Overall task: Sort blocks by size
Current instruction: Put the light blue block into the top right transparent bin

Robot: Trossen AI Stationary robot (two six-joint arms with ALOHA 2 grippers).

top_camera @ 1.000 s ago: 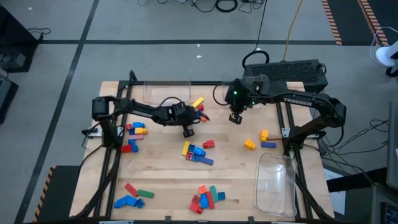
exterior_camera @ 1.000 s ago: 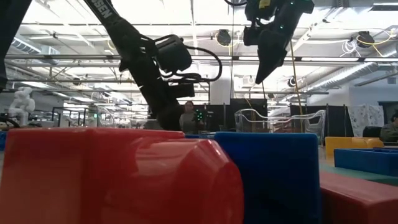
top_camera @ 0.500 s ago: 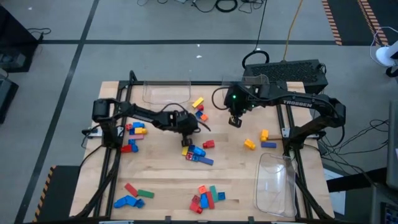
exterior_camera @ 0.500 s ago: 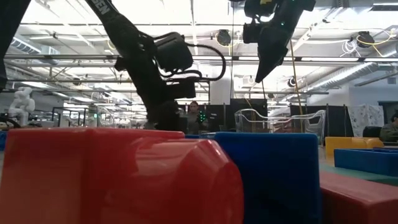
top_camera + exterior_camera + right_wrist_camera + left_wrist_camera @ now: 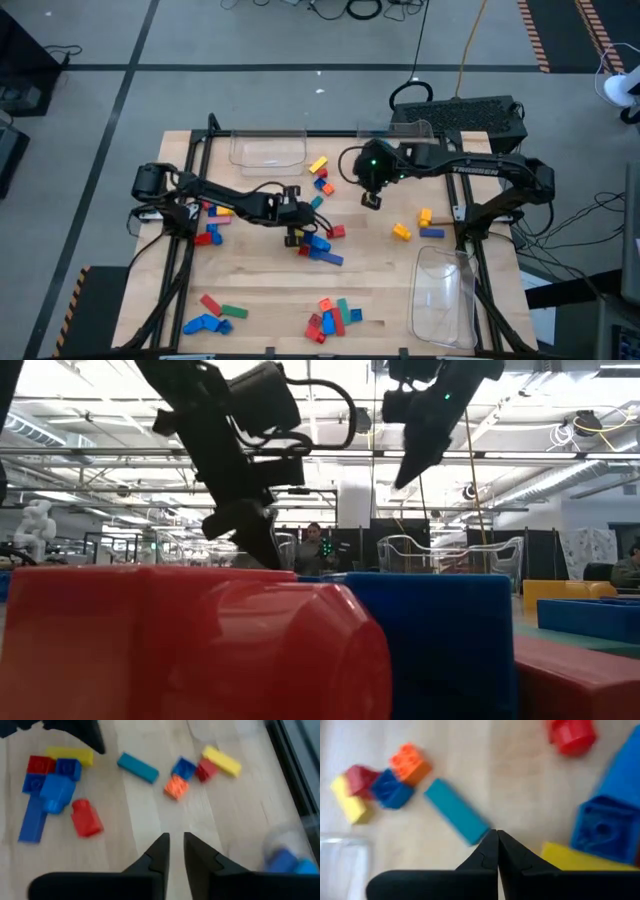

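Blocks lie in loose groups on the wooden table. A middle cluster (image 5: 316, 247) has a yellow bar (image 5: 70, 755), blue pieces (image 5: 607, 827) and a red block (image 5: 572, 735). A teal bar (image 5: 456, 811) lies just beyond it. Farther back lie orange (image 5: 409, 764), blue, red and yellow blocks (image 5: 320, 175). My left gripper (image 5: 297, 236) is shut with nothing between its fingers, tips over the cluster's far edge between the teal bar and the yellow bar. My right gripper (image 5: 370, 200) hangs high above bare wood to the right of the teal bar, its fingers (image 5: 173, 839) a narrow gap apart, holding nothing. My left gripper's shut fingertips (image 5: 496, 836) slant down from the table's left, close beside the yellow bar's end (image 5: 555, 855). I cannot tell whether they touch it.
A clear tray (image 5: 268, 148) sits at the far edge, another (image 5: 445, 295) at the near right corner. More blocks lie at the left (image 5: 214, 210), near left (image 5: 212, 316), near middle (image 5: 333, 316) and right (image 5: 415, 225). A red (image 5: 190, 640) and a blue block fill the low view.
My left gripper, still shut, has swung toward the table's near edge, from beside the far blocks to the middle cluster. My right gripper has drifted a little toward the left and near side while staying high.
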